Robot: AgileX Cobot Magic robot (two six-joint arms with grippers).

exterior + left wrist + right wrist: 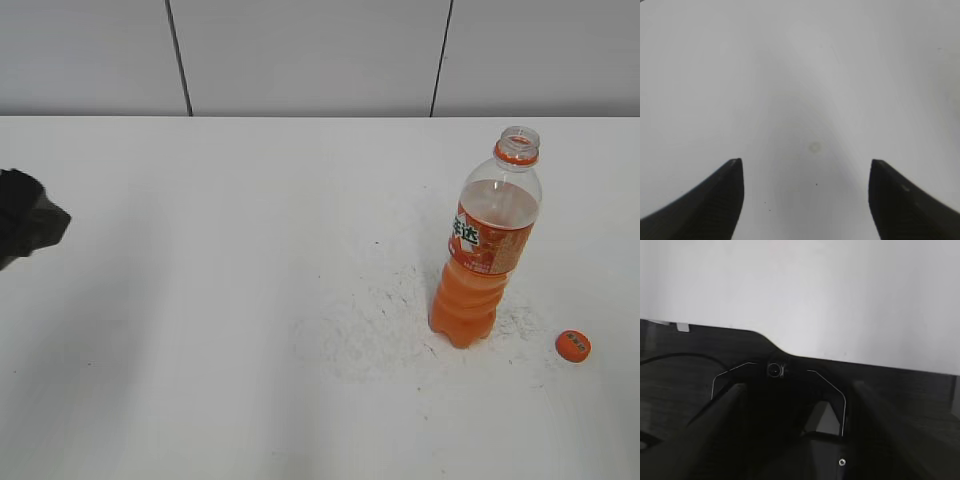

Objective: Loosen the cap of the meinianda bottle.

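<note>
**Cap off, bottle open, both grippers clear**

Left gripper (807, 200): fingers (715, 200) spread wide apart, nothing between them, only bare white table (800, 75) beneath. In the exterior view, just a dark part of the left arm (25, 228) at the left edge, well apart from the bottle.

Right gripper (795, 440): dark and blurred in the wrist view, over the white table's edge with a dark area beyond; fingers seemingly apart with nothing held, but too murky to tell for sure. Not seen in the exterior view.

Meinianda bottle (485, 250): upright on the right half of the table, neck open at the top, orange neck ring in place, orange drink up to about the label's upper edge, clear above. Orange label with white characters facing the camera.

Cap (573, 346): lying flat on the table, printed top up, just right of the bottle's base and slightly nearer the camera, not touching it.

Grey scuff marks (390, 310) on the tabletop around and left of the bottle's foot.
</note>
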